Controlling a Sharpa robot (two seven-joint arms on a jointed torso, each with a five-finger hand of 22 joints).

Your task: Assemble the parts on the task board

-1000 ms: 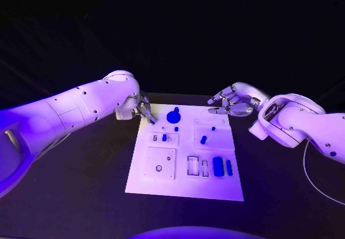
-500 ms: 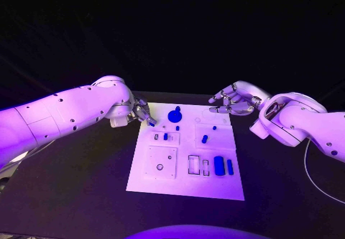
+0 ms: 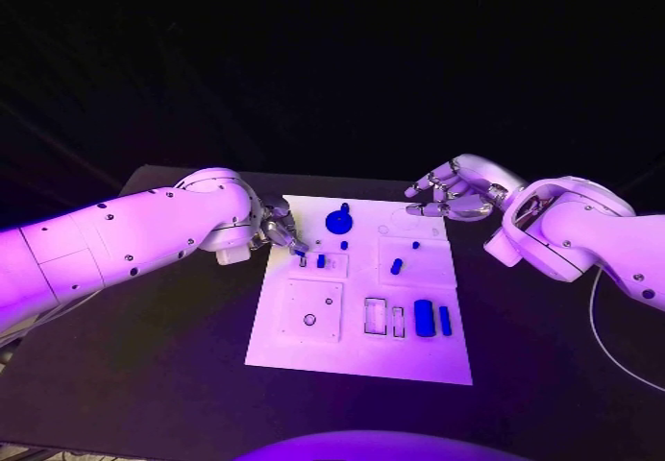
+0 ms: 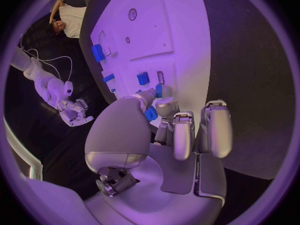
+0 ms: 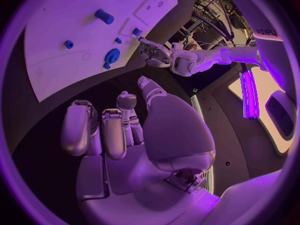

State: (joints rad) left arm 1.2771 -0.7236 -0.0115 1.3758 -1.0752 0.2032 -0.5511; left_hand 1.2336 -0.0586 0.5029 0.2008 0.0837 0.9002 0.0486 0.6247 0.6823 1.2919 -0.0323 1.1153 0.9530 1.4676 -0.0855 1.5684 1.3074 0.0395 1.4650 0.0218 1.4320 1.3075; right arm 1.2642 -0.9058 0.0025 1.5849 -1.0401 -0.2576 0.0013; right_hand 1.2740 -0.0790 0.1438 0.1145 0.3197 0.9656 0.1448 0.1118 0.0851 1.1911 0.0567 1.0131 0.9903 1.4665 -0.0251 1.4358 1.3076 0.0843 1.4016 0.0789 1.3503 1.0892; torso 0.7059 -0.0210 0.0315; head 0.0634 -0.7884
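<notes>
The left hand (image 3: 278,233) is pinching a blue part (image 4: 150,114) over the board's (image 3: 357,355) left edge, while the right hand (image 3: 451,195) is hovering released near its far right corner.

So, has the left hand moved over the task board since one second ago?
Yes. The left hand has shifted from the task board's far left corner inward, toward the small blue part in its upper-left block.
</notes>
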